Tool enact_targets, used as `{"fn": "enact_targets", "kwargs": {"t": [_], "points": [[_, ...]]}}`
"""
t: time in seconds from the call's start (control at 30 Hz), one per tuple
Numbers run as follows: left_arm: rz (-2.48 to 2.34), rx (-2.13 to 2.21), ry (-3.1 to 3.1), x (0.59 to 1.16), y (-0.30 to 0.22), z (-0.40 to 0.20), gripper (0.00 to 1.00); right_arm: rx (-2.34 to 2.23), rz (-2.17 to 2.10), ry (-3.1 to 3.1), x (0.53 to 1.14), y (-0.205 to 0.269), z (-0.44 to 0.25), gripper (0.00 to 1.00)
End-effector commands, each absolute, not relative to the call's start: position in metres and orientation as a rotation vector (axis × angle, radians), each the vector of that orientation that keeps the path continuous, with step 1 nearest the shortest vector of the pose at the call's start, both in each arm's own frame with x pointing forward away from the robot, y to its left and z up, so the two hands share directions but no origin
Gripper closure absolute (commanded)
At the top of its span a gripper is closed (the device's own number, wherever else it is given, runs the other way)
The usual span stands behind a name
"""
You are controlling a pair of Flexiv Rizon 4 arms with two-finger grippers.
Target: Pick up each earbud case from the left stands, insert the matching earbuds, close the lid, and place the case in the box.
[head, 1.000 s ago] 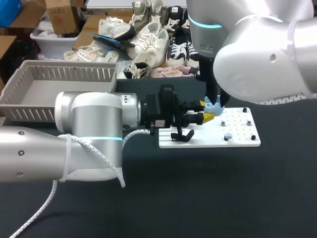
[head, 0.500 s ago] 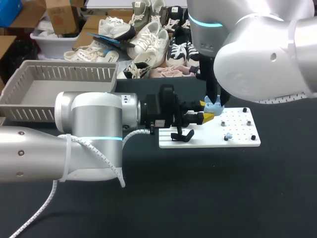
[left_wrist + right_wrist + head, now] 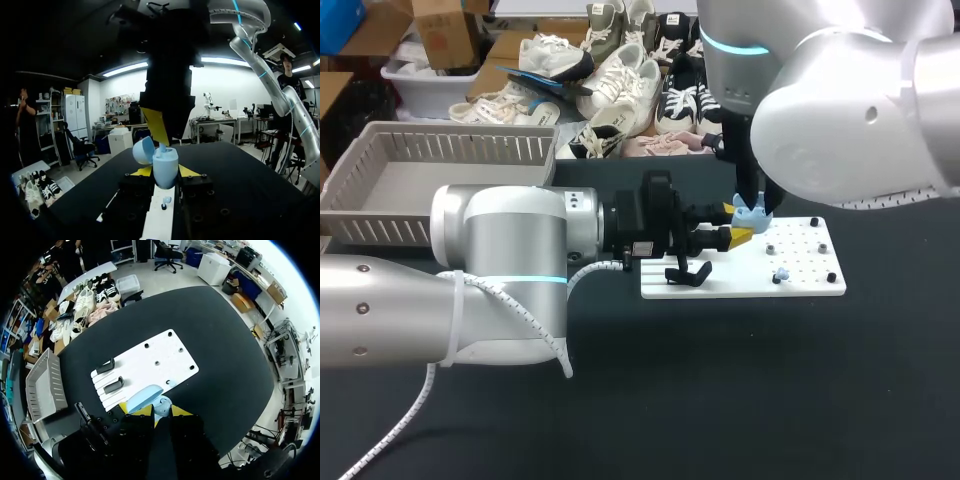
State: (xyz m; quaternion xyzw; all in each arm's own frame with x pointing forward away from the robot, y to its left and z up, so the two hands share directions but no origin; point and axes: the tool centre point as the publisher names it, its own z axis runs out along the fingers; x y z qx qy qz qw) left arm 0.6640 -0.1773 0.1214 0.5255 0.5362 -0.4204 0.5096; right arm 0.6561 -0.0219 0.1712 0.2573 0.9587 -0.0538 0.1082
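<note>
Looking down on the black table, we see our left claw reaching out flat over the white board. This claw is partly open, just as wide as the blue case, and it grips the case. One yellow fingertip presses on each side, and the case stands upright between them. The case is held up over the board. Its lid is open and tips back to one side. A small blue earbud pokes up out of the case.

Our right claw comes straight down from above and hangs right over the open case, close to that earbud. This claw is nearly closed, but we cannot tell if it holds the earbud.

A second earbud sits on the white board, near the case but not touching it. Two black stands sit at the other end of the board. A grey basket rests on the table, well apart from the board, beyond our left arm.
</note>
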Motion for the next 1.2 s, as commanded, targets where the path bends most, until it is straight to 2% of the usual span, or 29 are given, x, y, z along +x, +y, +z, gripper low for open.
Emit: {"fn": "enact_targets", "kwargs": {"t": [0.03, 1.2], "points": [[-1.008, 1.259, 1.29, 0.6634, -0.1778, 0.1204, 1.0, 0.761, -0.162, 2.816, 0.6537, -0.0211, 0.1718, 1.0], [-1.008, 1.259, 1.29, 0.6634, -0.1778, 0.1204, 1.0, 0.781, -0.153, 2.837, 0.6545, -0.0232, 0.1647, 1.0]]}}
